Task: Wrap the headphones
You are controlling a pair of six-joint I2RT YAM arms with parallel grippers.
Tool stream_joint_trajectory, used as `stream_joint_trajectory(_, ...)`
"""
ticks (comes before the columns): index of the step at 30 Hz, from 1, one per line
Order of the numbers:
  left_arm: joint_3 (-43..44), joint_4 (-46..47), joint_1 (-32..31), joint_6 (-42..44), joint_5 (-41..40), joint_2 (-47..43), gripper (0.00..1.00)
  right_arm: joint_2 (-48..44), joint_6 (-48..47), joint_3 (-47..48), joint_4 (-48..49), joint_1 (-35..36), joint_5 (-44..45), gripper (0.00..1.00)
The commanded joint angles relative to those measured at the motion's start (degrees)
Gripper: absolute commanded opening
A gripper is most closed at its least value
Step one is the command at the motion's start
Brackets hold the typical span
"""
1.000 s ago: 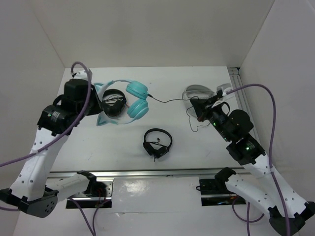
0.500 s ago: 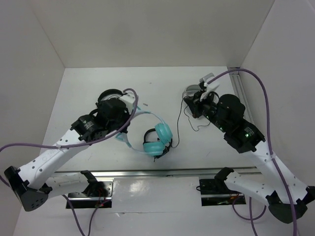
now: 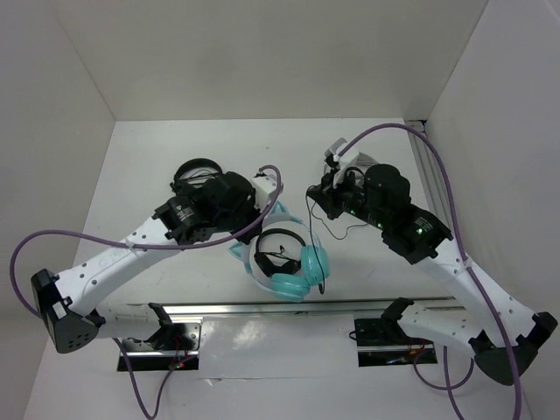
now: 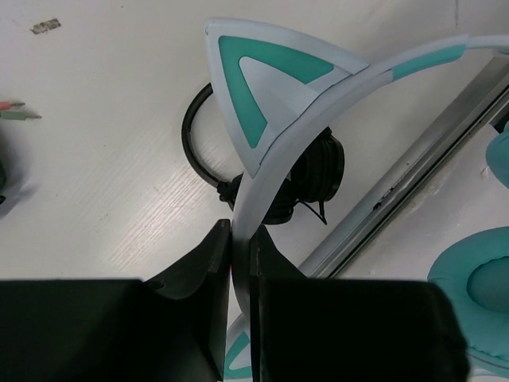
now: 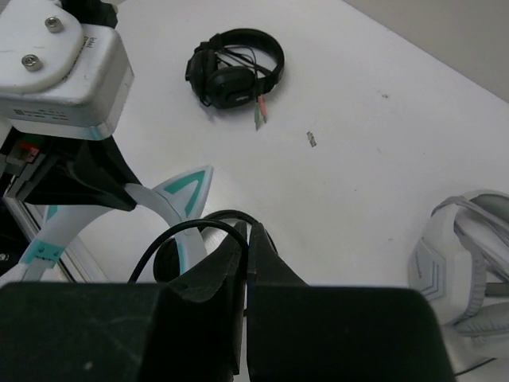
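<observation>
The left fingers [image 4: 226,243] have carried the teal headphones [image 3: 311,261] from the far left of the table [image 3: 262,140] to its near middle within the last second. The right fingers [image 5: 241,243] have swung inward from the right side to meet them. As a result the thin black cable [image 5: 184,229], which a second ago was stretched across the table, now droops in a slack loop between the two arms. I judge that this brings both ends close enough for winding to begin, though no turn of cable lies round the headphones yet. The left fingers are clamped tight on the pale mint headband [image 4: 274,159], just below one cat ear [image 4: 258,87]. The band arches over the small black headphones [image 4: 314,171] lying beneath it, and the teal earcups sit toward the near edge, beside the metal rail [image 4: 429,159]. The right fingers are pressed together, and the cable runs into the seam between them, so it appears pinched there. Farther out, a second pair of black headphones [image 5: 235,68] lies at the far left. The grey-white headphones [image 5: 465,255] rest at the right, largely hidden behind the right arm in the top view.
</observation>
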Motion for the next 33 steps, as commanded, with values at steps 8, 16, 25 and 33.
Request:
stream_joint_trajectory(8, 9.5, 0.7, -4.5, -1.3, 7.3, -1.7, 0.0, 5.6, -0.5, -3.1, 3.5, 2.1, 3.8, 0.0)
stream_joint_trajectory(16, 12.9, -0.4, -14.4, -1.8, -0.3, 0.8, 0.0, 7.5, -1.1, -4.4, 4.0, 4.4, 9.3, 0.0)
stream_joint_trajectory(25, 15.3, -1.1, -17.1, -6.6, -12.6, -2.6, 0.0, 5.8, -1.1, -6.7, 7.4, 3.3, 8.1, 0.0)
stream_joint_trajectory(33, 18.9, -6.6, -17.1, -9.3, -13.9, -5.1, 0.0, 5.9, 0.8, -7.8, 10.5, 1.5, 7.6, 0.0)
